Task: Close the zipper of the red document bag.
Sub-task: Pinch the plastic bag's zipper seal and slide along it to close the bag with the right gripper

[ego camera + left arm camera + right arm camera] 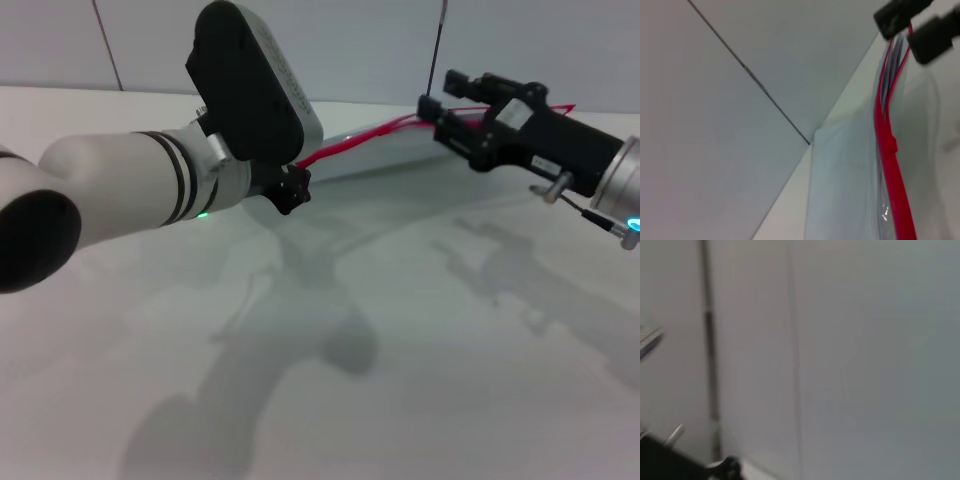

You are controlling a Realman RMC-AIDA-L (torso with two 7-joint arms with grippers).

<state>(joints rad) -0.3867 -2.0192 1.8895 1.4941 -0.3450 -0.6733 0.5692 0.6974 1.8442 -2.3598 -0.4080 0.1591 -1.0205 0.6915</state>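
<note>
The red document bag (375,150), a pale translucent pouch, extends between my two grippers above the table. Its zipper (350,143) is the red strip along the upper edge. My left gripper (291,188) is shut on the near end of that strip. My right gripper (440,112) is open at the far end of the bag. In the left wrist view the zipper (892,170) is a single band up to a small red slider (890,145). Beyond the slider it splits into two strands that run to the right gripper's fingers (900,14).
The white table (420,340) lies below both arms, carrying their shadows. A grey panelled wall (350,40) with a dark seam stands behind. The right wrist view shows mostly wall (840,350) and a dark part of the gripper at one corner.
</note>
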